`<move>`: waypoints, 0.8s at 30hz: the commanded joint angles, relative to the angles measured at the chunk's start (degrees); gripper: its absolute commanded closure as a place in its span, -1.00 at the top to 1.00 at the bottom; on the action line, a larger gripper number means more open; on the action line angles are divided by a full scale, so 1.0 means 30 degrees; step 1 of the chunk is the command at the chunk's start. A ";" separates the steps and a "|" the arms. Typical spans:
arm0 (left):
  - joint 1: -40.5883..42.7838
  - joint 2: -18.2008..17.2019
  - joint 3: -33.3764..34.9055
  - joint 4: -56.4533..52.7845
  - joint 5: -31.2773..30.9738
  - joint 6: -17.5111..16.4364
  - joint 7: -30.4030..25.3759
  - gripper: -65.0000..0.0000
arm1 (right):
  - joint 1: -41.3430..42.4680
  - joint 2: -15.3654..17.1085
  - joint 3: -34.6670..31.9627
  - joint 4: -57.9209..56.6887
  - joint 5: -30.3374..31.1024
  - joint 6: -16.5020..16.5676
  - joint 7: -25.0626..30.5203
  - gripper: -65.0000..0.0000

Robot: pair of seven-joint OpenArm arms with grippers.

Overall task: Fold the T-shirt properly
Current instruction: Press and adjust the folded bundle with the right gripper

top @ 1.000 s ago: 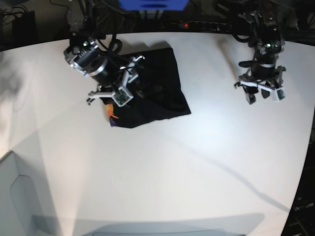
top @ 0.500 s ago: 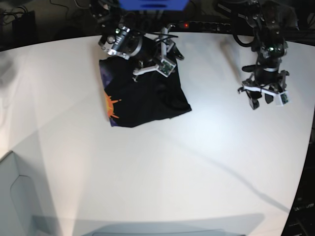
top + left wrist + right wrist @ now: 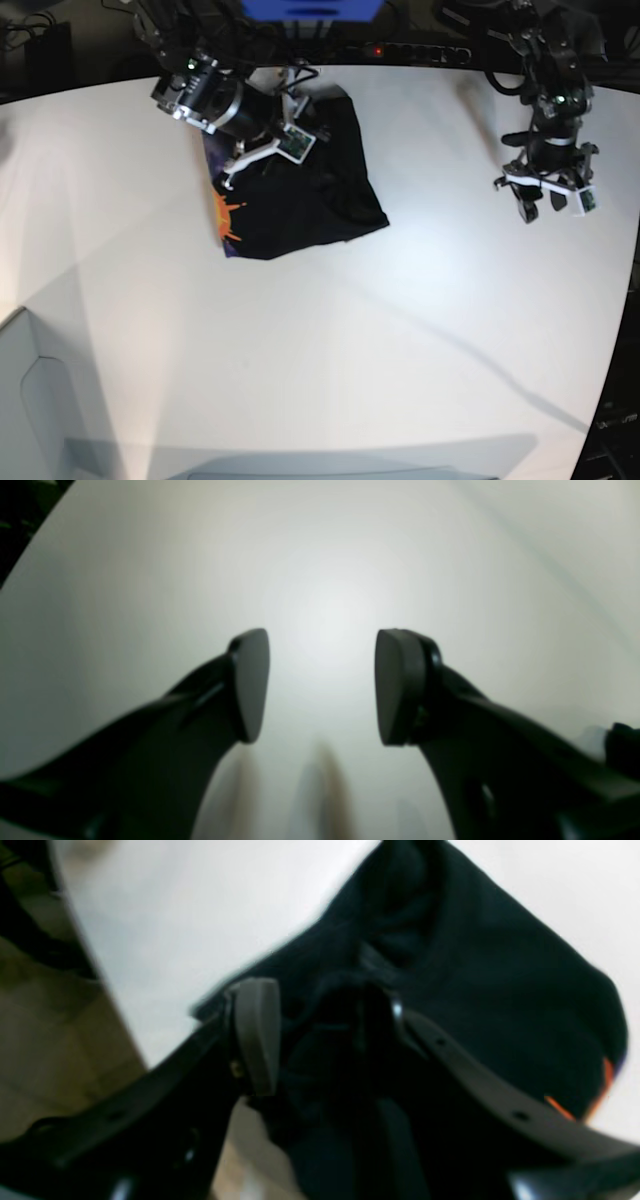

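The black T-shirt (image 3: 315, 195) lies folded into a rough square at the back left of the white table (image 3: 350, 340). Its orange print (image 3: 226, 213) shows at the left edge. My right gripper (image 3: 262, 152) hovers over the shirt's back left part. In the right wrist view its jaws (image 3: 315, 1040) stand apart, with the dark cloth (image 3: 500, 990) blurred close beneath them and nothing clearly pinched. An orange bit of the print (image 3: 605, 1075) shows at the right. My left gripper (image 3: 548, 205) hangs over bare table at the far right, open and holding nothing (image 3: 320, 685).
A power strip (image 3: 420, 50) with a red light and cables run along the table's back edge, next to a blue object (image 3: 310, 10). A pale grey shape (image 3: 40, 400) sits at the front left corner. The table's edge (image 3: 100, 970) and the floor show beside the shirt.
My right gripper swung from the shirt's front left corner up to its back edge, then slid left. More of the orange print came into view. My left gripper drifted slightly right.
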State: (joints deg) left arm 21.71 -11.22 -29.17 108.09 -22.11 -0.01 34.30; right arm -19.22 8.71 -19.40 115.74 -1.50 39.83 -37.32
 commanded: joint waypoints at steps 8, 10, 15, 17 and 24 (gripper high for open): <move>-0.0425 -0.0464 -0.0724 0.0320 -0.0118 -0.0070 -0.0431 0.01 | 0.0855 -0.1072 0.1821 0.0349 0.0221 0.0055 0.0411 -0.14; -0.0396 -0.0669 -0.0724 0.0320 -0.0118 -0.0070 -0.0431 0.01 | 0.1265 -0.1511 0.2642 0.0349 0.0221 0.0055 0.0411 -0.14; -0.0484 -0.0581 -0.1574 0.0320 -0.0118 -0.0070 -0.0285 0.01 | 0.2408 -0.2596 0.3814 0.0203 0.0221 0.0055 0.0294 -0.14; -0.0542 -0.0523 -0.1896 0.0320 -0.0118 -0.0070 0.0565 0.01 | 0.2613 -0.2771 0.3667 0.0173 0.0221 0.0055 0.0264 -0.14; -0.0835 -0.0523 -0.1955 0.0379 -0.0118 -0.0070 0.1327 0.01 | 0.1997 -0.3152 0.1997 -0.2259 0.0191 0.0055 0.0411 -0.14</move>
State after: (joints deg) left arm 19.31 -12.10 -34.68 108.12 -22.50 -0.19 39.27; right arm -13.96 -0.60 -13.41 107.98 -1.54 39.83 -37.52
